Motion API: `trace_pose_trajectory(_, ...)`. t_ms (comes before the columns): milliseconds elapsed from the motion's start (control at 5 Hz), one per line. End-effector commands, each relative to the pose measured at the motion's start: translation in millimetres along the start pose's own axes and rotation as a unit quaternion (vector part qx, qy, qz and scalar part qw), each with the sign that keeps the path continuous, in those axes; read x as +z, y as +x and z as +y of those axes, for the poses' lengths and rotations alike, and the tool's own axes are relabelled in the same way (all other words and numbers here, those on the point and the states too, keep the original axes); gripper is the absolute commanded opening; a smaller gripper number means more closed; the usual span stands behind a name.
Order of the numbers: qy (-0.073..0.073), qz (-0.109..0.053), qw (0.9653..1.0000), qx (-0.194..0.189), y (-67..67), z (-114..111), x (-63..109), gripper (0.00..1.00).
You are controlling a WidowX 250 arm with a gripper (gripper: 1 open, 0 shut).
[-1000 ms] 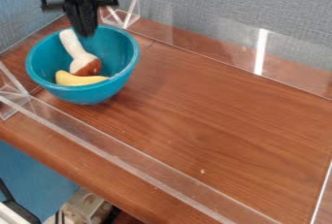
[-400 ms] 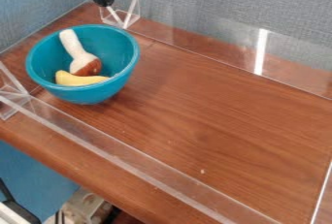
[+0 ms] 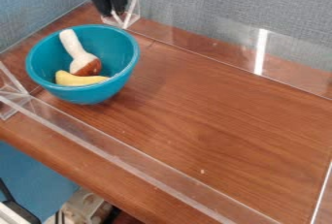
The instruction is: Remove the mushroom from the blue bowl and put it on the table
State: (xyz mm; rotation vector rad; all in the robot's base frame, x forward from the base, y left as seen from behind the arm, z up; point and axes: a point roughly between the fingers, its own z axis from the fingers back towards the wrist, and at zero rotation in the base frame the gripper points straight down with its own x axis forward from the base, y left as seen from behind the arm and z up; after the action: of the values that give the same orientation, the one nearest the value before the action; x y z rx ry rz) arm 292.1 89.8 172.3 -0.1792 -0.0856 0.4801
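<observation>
Glossy reddish-brown table (image 3: 215,121), clear walls (image 3: 162,176) along its edges, grey textured backdrop. Mushroom (image 3: 81,53) lay below the gripper (image 3: 115,13), apart from it, inside the blue bowl (image 3: 115,76), stem leaning on the rim. Yellow banana-shaped piece (image 3: 81,80) lay beside its cap, same bowl. Clear bracket (image 3: 127,16) stood just beside the gripper. Jaw opening: could not tell; nothing seen held.

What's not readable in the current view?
- Camera view: fingers blurred; whether they are open or shut can't be told.
- Same view: upper part of the arm cut off by the top edge.
- Same view: bottom of the blue bowl inside, hidden by the mushroom, the yellow piece and the near wall.
</observation>
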Motion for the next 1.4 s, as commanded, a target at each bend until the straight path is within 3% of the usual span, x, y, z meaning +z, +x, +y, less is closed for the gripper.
trace_pose_trajectory(0, -0.010, -0.029, 0.9995, -0.007, -7.3, -10.9, 13.3, 0.00)
trace_pose_trajectory(400, -0.023, -0.023, 0.9994, -0.009, -21.2, -28.0, 10.3, 0.00)
trace_pose_trajectory(1200, -0.024, -0.015, 0.9996, 0.008, -42.8, -49.6, 3.0, 0.00)
